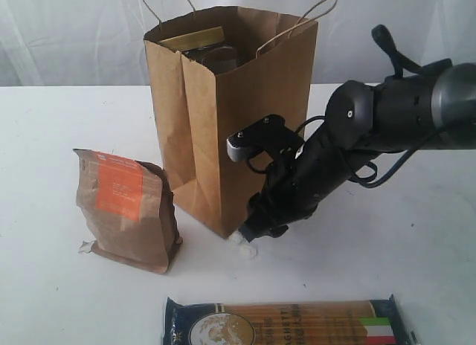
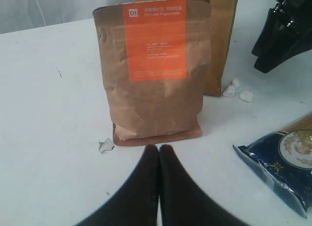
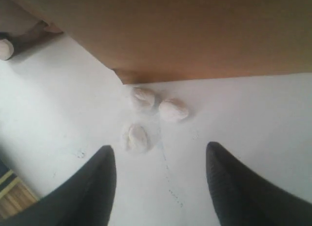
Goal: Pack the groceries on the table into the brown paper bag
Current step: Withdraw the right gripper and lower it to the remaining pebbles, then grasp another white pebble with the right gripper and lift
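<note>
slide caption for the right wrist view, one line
Right gripper, jaws open, over three white pebble-like bits at the bottom corner of the brown paper bag on the white table.

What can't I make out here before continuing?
Exterior view: walls of the tall brown paper bag hide contents below the gold-lidded clear jar.
Exterior view: long spaghetti pack cut off by bottom edge.
Left wrist view: print on the kraft pouch with orange label too small to read.

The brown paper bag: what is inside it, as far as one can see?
A gold-lidded clear jar shows at the open top of the brown paper bag. Anything lower down is hidden by the bag's walls.
</note>
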Controlling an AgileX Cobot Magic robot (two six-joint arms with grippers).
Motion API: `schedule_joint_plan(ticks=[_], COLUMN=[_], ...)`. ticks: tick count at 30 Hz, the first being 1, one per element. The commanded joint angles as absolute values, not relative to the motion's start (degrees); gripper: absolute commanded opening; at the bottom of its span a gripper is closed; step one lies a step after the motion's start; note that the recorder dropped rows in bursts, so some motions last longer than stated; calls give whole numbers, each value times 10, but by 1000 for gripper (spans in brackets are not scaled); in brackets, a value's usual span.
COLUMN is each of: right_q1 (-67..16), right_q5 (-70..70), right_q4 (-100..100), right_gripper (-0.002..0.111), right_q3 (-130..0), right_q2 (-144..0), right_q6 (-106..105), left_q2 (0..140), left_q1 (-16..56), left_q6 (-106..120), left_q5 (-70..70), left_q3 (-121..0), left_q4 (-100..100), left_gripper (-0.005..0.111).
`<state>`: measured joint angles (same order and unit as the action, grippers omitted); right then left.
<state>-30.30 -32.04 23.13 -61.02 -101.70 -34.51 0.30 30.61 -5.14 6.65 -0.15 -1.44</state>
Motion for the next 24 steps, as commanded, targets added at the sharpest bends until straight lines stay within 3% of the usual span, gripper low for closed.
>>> schedule_joint_plan(ticks=[1,9,24], right_q1=[-305,-310,-310], right_q5=[-316,-318,-303], right_q4=[210,202,195], right_gripper=[52,43,43], right_q3=[-620,-652,-655], right_q2=[-1029,-1067,-1105], right_q6=[-347,-347,-347], left_q2=[0,0,0], left_q1=[303,303,303], left_q6=[-51,-51,-51], left_q5=[67,67,67], left_q3=[0,0,0], left_q4=[-17,-17,-17], left_gripper=[0,0,0])
